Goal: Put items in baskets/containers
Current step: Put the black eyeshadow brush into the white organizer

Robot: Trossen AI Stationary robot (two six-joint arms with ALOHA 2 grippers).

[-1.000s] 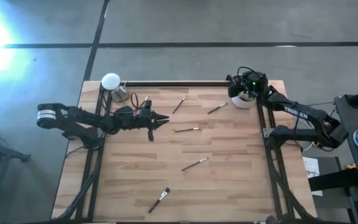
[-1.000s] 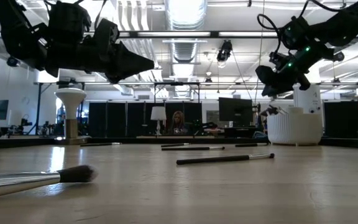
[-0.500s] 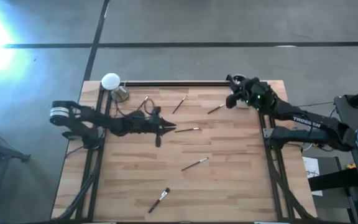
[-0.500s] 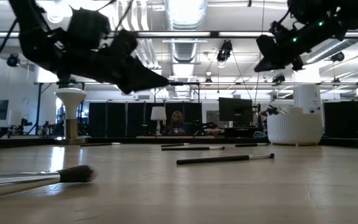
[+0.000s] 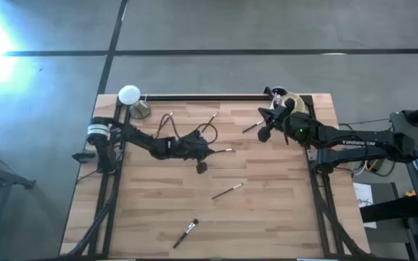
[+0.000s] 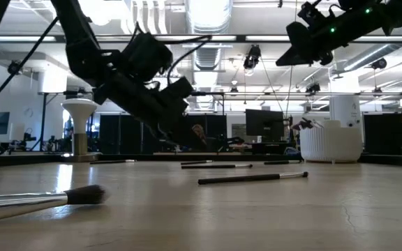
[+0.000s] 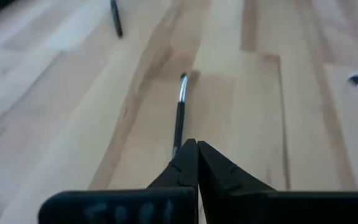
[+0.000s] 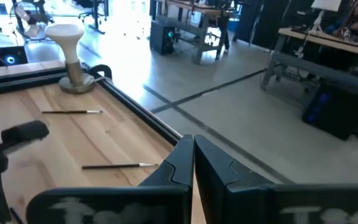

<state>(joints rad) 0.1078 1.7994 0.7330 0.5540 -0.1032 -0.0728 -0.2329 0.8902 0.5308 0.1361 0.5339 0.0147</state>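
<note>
Looking down, the left pincer [image 5: 207,151] hangs clenched and empty at a brush [image 5: 220,151] mid-desk [image 5: 267,217], while its wrist camera shows that brush [image 7: 179,112] just past the tips, and the right pincer [image 5: 264,133], clenched, hovers near the cup [image 5: 290,99].

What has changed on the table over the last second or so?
The left end effector reached toward the table's middle, closed with nothing held, and now hangs at the end of a brush. The right end effector left the white cup, swung inward and closed empty. The loose brushes, the cup and the white disc stand stayed put.
</note>
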